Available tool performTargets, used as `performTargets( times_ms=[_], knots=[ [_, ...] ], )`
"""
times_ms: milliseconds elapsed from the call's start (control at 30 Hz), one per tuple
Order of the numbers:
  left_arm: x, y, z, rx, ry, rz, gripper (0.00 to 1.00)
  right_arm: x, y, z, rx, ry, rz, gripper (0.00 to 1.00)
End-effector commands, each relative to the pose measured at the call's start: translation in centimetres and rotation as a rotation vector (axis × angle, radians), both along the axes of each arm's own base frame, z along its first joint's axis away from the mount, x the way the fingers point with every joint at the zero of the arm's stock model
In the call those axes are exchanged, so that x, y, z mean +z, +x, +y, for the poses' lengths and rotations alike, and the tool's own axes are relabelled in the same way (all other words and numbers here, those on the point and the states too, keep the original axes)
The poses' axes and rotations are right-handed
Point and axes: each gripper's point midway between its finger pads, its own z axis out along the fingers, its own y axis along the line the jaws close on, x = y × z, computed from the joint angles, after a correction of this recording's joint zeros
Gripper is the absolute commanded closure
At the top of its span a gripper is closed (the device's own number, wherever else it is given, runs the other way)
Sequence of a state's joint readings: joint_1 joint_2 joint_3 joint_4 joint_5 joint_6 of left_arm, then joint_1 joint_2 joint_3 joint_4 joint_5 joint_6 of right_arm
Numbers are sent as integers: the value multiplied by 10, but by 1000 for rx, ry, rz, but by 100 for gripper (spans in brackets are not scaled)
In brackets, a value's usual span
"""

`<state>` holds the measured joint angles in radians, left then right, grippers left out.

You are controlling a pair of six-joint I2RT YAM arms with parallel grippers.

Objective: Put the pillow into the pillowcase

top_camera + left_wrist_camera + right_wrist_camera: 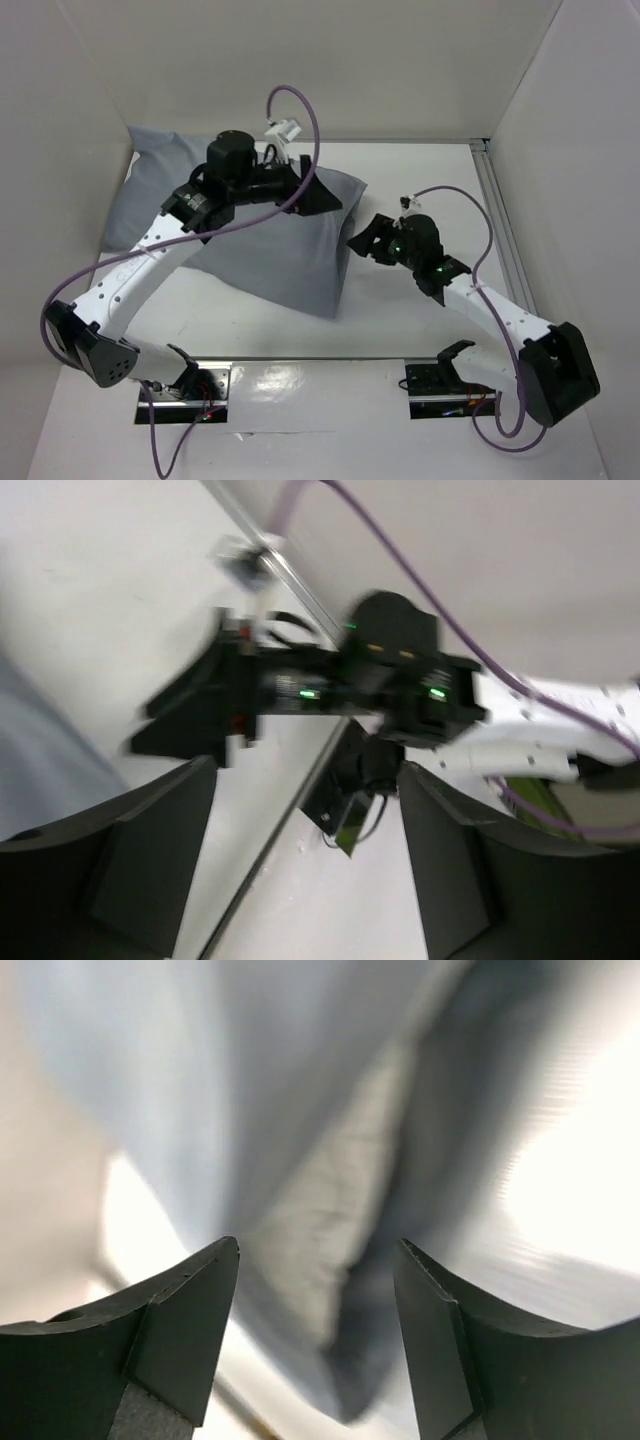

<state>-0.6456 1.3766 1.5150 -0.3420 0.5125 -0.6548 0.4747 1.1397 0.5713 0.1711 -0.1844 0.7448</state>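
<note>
**Left gripper** [322, 195]: jaws are standing wide apart and holding nothing. It is hanging over the far right corner of the pillowcase [290, 260].

**Right gripper** [362, 240]: it is likewise gaping and empty, just off the cloth's right edge, which is lying straight ahead of its fingers [190, 1310].

**Pillowcase:** it is lying plump on the table [300, 340], with its long axis running away from the right gripper toward the far left.

**Pillow** [320, 1210]: the right wrist view is showing a pale strip inside a grey fold, judged to be the pillow at the mouth, though blur is preventing certainty. The rest of it is hidden.

**Judgement:** the right arm is sitting nearer that mouth.
</note>
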Motion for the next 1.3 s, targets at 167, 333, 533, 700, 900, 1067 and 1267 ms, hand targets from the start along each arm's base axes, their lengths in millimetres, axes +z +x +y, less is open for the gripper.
performTargets(
  times_ms=[167, 333, 533, 700, 900, 1067, 1267],
  knots=[
    [-2, 78, 144, 441, 95, 2, 17, 29, -8, -13, 66, -46, -3, 12],
    [-18, 75, 185, 499, 86, 45, 17, 32, 3, 33, 210, 46, 2, 12],
    [-30, 66, 196, 511, 80, 72, 17, 25, 5, 60, 247, 44, 15, 57],
    [-42, 67, 202, 514, 96, 88, 18, 41, 14, 29, 39, -1, -41, 100],
    [-68, 83, 229, 595, 146, 142, 14, 70, 25, -28, -193, -88, -115, 100],
    [-91, 90, 255, 669, 169, 234, 11, 74, 45, -110, -487, -259, -74, 100],
    [-112, 86, 257, 684, 165, 300, 11, 64, 61, -180, -696, -371, -8, 100]
  ],
)
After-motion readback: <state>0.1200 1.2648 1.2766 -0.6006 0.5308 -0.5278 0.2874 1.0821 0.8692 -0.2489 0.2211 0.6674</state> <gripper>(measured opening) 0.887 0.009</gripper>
